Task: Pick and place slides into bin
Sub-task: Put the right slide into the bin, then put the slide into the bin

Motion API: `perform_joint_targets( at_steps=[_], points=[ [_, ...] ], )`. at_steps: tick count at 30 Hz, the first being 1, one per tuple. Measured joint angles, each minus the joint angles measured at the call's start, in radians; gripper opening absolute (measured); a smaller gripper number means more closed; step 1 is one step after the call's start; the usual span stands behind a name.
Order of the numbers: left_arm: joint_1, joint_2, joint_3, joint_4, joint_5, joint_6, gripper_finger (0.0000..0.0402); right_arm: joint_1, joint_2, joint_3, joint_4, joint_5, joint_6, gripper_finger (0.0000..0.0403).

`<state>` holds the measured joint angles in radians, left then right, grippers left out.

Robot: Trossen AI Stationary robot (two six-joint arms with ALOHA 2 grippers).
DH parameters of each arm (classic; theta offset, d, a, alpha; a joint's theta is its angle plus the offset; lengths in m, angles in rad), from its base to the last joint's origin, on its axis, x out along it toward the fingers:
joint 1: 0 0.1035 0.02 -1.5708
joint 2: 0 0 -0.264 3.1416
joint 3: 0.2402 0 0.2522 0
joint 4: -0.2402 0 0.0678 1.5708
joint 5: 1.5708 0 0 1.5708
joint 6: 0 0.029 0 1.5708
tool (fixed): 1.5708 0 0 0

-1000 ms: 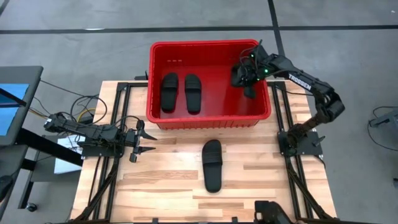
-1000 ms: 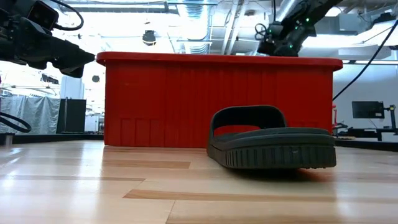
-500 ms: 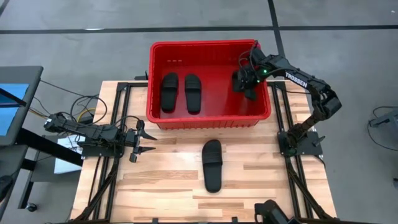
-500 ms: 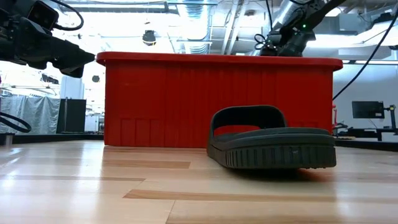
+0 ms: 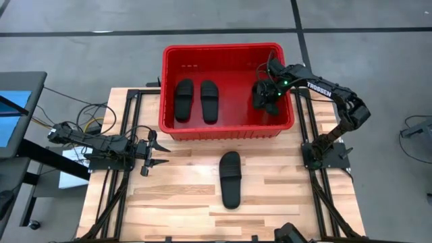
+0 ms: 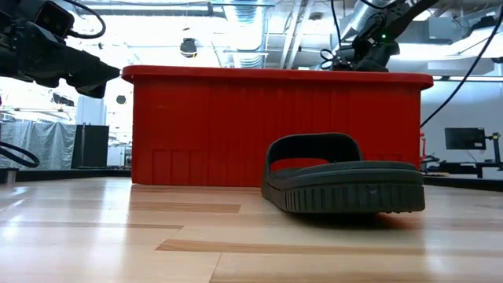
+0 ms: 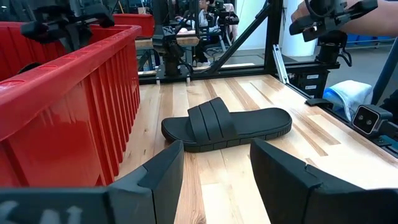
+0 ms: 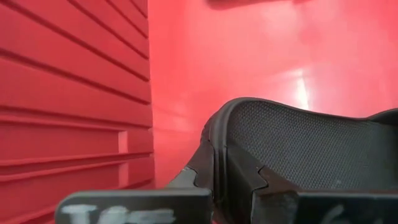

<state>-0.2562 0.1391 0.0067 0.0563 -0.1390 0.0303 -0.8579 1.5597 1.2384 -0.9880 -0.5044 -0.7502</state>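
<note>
The red bin (image 5: 228, 128) stands at the table's far side, with two black slides (image 5: 183, 100) (image 5: 210, 101) lying flat on its floor at the left. A third slide (image 5: 231, 179) lies sole down on the table in front of the bin; it also shows in the low view (image 6: 346, 177) and the left wrist view (image 7: 227, 124). My right gripper (image 5: 265, 98) is down inside the bin's right end, shut on a fourth slide (image 8: 298, 146). My left gripper (image 5: 152, 154) is open and empty at the table's left, level with the bin's near wall. My right gripper pinches a curved edge of the slide (image 8: 217, 165) between its two fingers (image 8: 186, 180); whether that edge is strap or sole I cannot tell. The fingers point down into the bin, near its right wall. Whether the slide rests on the bin's floor does not show.
Black frame rails run along the table's left and right sides (image 5: 121, 169) (image 5: 317, 175). Bare wood lies around the slide on the table. A person's arm shows beyond the table in the left wrist view (image 7: 373, 18).
My right gripper has gone down into the bin's right end and a little toward the table's near edge, still shut on the slide, which has gone down with it below the rim.
</note>
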Motion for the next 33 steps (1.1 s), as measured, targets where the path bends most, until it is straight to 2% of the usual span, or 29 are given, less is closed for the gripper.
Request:
perform_joint_targets(
  at_steps=[18, 27, 33],
  points=[
    [0.0, 0.0, 0.0, 0.0, 0.0, 0.0, 0.0178, -0.001, 0.0, -0.026, -0.007, 0.027, 0.009, 0.0012],
    [0.0, 0.0, 0.0, 0.0, 0.0, 0.0, 0.0178, -0.001, 0.0, -0.027, -0.008, 0.045, 0.055, 0.0077],
    [0.0, 0.0, 0.0, 0.0, 0.0, 0.0, 0.0178, -0.002, 0.0, -0.027, -0.007, 0.084, 0.061, 0.0091]
  ],
)
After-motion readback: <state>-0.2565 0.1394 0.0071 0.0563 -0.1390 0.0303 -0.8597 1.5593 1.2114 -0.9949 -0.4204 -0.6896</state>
